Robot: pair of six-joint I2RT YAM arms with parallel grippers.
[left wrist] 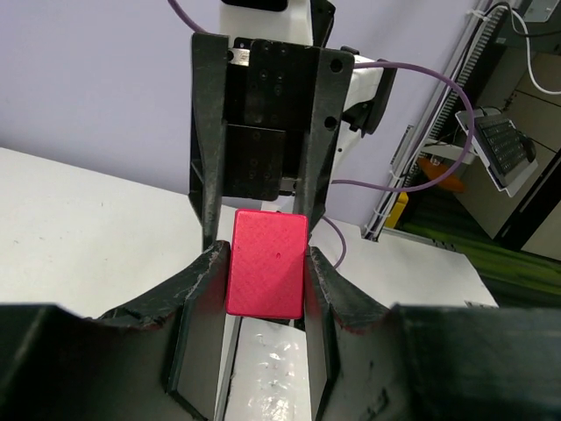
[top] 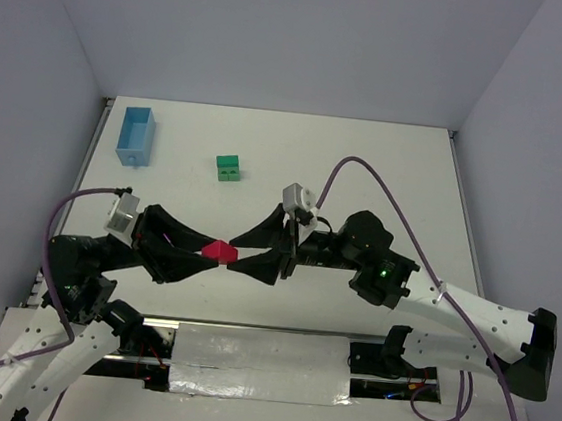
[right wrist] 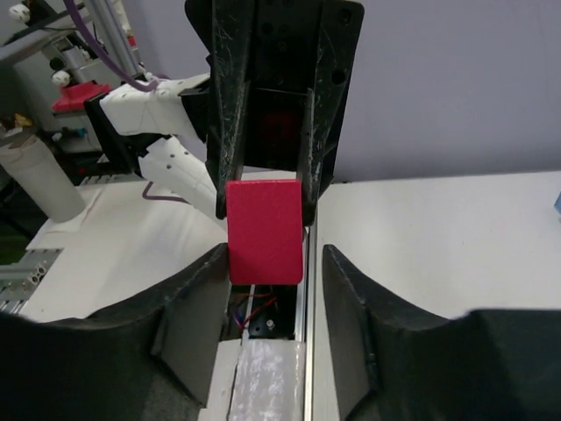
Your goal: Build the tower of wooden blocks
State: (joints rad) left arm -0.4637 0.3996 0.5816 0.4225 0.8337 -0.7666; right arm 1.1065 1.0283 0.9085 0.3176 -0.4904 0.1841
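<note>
Two arms meet tip to tip above the near part of the table (top: 366,169), close to its front edge. The left gripper (top: 206,252) is clamped on the red roof piece (top: 220,252), with both jaws pressed flat against opposite sides of the piece, which hangs in the air clear of the table top. The right gripper (right wrist: 276,259) faces it head-on with its jaws parted wider than the piece. One finger (right wrist: 197,303) lies against or just beside one side of the piece, though the wrist view does not settle whether they touch. The other finger (right wrist: 351,307) stands apart from the piece, with a visible gap between them.

The green cubes (top: 228,168) sit together on the table beyond the two grippers, apart from both. The light blue box (top: 135,136) lies near the far left corner, its long side running along the left edge. To the right of the cubes, bare table reaches to the right edge and the far wall. On the left, the strip between the box and the left arm is narrower. The right arm's purple cable (top: 365,174) arches over the open right half.
</note>
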